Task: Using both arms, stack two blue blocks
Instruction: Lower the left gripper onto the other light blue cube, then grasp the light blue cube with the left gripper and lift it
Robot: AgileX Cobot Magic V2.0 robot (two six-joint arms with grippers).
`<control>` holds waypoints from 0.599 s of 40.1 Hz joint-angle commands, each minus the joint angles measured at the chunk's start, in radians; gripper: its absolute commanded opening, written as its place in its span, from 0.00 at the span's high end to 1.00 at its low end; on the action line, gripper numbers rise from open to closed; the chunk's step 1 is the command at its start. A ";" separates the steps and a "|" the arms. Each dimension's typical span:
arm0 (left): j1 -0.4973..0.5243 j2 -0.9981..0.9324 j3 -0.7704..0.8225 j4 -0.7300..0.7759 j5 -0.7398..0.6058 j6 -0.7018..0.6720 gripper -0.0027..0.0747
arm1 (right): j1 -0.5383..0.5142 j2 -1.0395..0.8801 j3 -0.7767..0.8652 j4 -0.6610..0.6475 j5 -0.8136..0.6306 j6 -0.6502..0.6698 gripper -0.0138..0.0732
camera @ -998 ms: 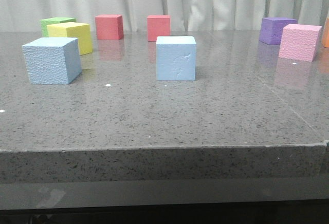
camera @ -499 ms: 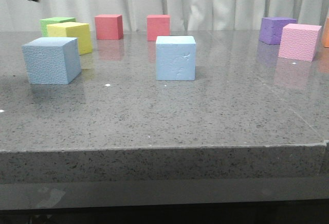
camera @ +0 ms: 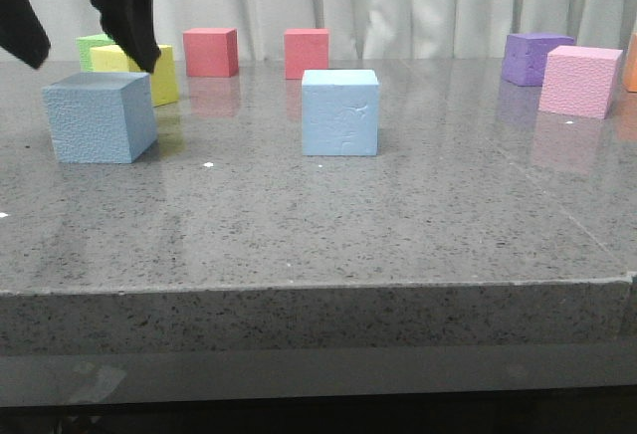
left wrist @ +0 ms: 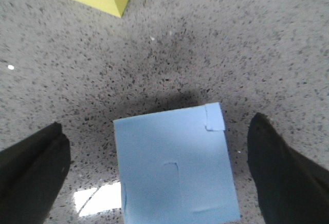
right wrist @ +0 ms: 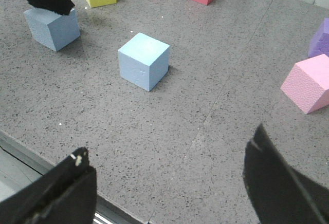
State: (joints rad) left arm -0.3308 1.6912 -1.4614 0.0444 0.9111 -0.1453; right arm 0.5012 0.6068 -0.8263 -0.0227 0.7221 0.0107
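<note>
The grey speckled desk [camera: 418, 225] has broad bare stone between its front edge and the cubes. The left pincer [camera: 85, 56] hangs spread wide above the left blue block [camera: 100, 115], fingers clear of its sides. The right pincer [right wrist: 164, 183] is also spread, over the near edge. The second blue block [camera: 340, 112] stands mid-desk with free space all round. No readable writing shows
</note>
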 commanded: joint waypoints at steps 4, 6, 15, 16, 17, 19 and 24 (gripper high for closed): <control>-0.007 0.018 -0.036 -0.002 -0.014 -0.021 0.09 | -0.006 0.001 -0.024 -0.013 -0.070 -0.011 0.16; -0.007 0.031 -0.036 -0.005 -0.011 -0.021 0.10 | -0.006 0.001 -0.024 -0.013 -0.070 -0.011 0.16; -0.007 0.044 -0.037 -0.009 -0.006 -0.044 0.21 | -0.006 0.001 -0.024 -0.013 -0.070 -0.011 0.16; -0.007 0.044 -0.037 -0.009 -0.006 -0.044 0.23 | -0.006 0.001 -0.024 -0.013 -0.070 -0.011 0.16; -0.007 0.044 -0.037 -0.009 -0.005 -0.044 0.26 | -0.006 0.001 -0.024 -0.013 -0.070 -0.011 0.16; -0.007 0.044 -0.037 -0.013 -0.005 -0.044 0.31 | -0.006 0.001 -0.024 -0.013 -0.070 -0.011 0.16; -0.007 0.044 -0.037 -0.013 -0.005 -0.044 0.40 | -0.006 0.001 -0.024 -0.013 -0.070 -0.011 0.16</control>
State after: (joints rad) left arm -0.3308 1.7806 -1.4670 0.0297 0.9314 -0.1787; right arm 0.5012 0.6068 -0.8263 -0.0227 0.7221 0.0107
